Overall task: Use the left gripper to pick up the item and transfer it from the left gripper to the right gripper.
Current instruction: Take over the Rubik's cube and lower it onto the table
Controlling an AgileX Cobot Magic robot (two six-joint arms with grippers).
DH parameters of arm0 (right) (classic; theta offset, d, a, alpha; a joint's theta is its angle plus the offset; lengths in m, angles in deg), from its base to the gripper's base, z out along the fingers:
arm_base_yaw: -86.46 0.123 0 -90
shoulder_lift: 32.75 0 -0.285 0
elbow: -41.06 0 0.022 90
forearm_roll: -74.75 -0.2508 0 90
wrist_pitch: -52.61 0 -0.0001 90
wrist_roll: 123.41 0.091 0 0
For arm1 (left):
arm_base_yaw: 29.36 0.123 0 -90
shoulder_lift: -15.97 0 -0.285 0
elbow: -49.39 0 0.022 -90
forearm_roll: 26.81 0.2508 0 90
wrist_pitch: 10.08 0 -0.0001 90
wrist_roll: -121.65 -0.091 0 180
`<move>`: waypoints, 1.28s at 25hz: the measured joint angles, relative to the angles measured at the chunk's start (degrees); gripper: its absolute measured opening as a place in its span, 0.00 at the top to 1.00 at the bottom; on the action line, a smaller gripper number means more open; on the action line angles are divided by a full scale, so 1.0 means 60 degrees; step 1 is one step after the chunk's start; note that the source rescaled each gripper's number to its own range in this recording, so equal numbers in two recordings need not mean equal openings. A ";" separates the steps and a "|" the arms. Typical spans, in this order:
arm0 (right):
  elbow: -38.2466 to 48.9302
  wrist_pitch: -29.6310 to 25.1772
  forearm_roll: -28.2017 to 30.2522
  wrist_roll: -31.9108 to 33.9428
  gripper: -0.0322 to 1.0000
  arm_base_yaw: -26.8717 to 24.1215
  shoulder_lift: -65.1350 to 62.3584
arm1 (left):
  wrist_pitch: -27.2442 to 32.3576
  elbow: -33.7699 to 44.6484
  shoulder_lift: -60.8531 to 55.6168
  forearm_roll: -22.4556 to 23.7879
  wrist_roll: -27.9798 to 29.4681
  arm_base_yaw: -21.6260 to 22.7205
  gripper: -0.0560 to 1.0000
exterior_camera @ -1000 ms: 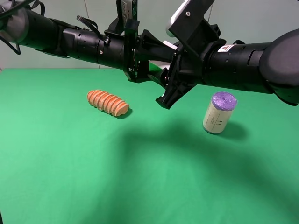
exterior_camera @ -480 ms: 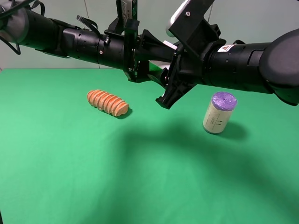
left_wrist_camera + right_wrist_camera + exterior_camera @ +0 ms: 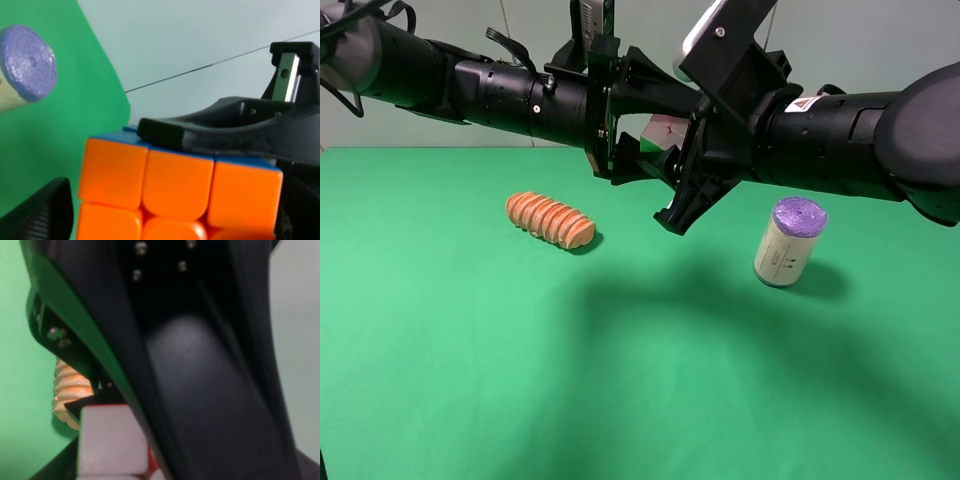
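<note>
Held high above the green table (image 3: 620,380), between the two arms where they meet, is the puzzle cube (image 3: 660,128). From the high camera only a small patch of white and red shows among the black parts. The left wrist camera sees it close up: an orange face of rounded square tiles (image 3: 177,195), with a thin strip of blue along the adjoining face. The right wrist camera catches a plain white face (image 3: 112,445) with a sliver of red at its edge. The left gripper (image 3: 665,132) has its jaws spread wide, one above and one below the cube, with a gap showing beside the orange face. The right gripper (image 3: 675,150) seems to be clamped on the cube: one black finger (image 3: 160,132) presses on the blue side, though its opposite finger is hidden. On the table, well apart, lie a ridged orange bread loaf (image 3: 551,220) and a purple-topped beige cylinder (image 3: 790,243).
</note>
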 joint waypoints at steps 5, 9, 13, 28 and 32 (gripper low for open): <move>0.0000 -0.0012 0.0000 0.0000 0.97 0.0000 0.0000 | 0.0000 0.0000 -0.0019 0.0446 0.0245 0.0425 0.42; 0.0000 -0.0034 0.0009 0.0000 0.97 0.0000 0.0012 | 0.0009 0.0000 -0.0329 0.1061 0.0420 0.0866 0.42; 0.0000 -0.0034 0.0019 0.0000 0.97 0.0000 0.0012 | 0.0009 0.0000 -0.0680 0.1549 0.0575 0.1184 0.42; 0.0000 -0.0034 0.0025 0.0000 0.97 0.0000 0.0012 | 0.0052 -0.0029 -0.2794 0.3615 0.0653 0.1853 0.42; 0.0000 -0.0025 0.0025 0.0000 0.97 0.0000 0.0012 | 0.0058 -0.0029 -0.3569 0.3693 0.0786 0.2450 0.30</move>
